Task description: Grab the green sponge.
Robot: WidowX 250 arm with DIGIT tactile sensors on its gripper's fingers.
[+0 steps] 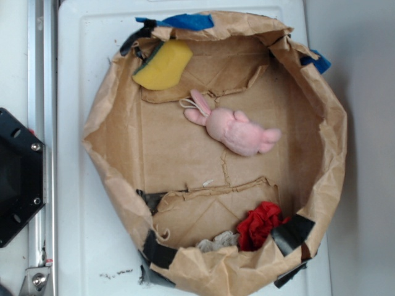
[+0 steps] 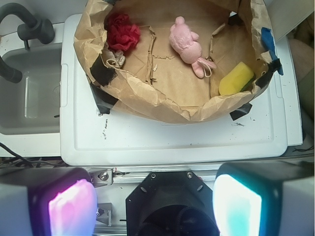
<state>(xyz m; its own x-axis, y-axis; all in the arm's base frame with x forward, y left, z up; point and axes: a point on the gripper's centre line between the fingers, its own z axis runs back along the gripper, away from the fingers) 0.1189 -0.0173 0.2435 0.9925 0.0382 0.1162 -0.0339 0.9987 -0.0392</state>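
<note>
- I am looking down from the wrist view at the gripper (image 2: pixel 155 201), which is hanging high and well apart from the paper-lined bin (image 2: pixel 147 105); its two glowing pads are standing wide, one pink (image 2: pixel 73 206) and one teal (image 2: pixel 237 204), with nothing between them.
- The green sponge (image 1: pixel 163 64) is lying in a far corner of the bin, yellow foam facing up and its dark green layer (image 1: pixel 149 57) pressing against the crumpled paper wall.
- That corner spot is making the approach tight, I judge: the wall is leaning right beside the sponge, so I am thinking about coming down from the open inner side.
- The pink plush bunny (image 1: pixel 237 130) is lying near the middle, apart from the sponge, so it is not blocking the way.
- The red ruffled cloth (image 1: pixel 260 223) is sitting bunched against the opposite wall, well apart from my target.
- Nothing is being gripped; the reach is not yet begun.
</note>
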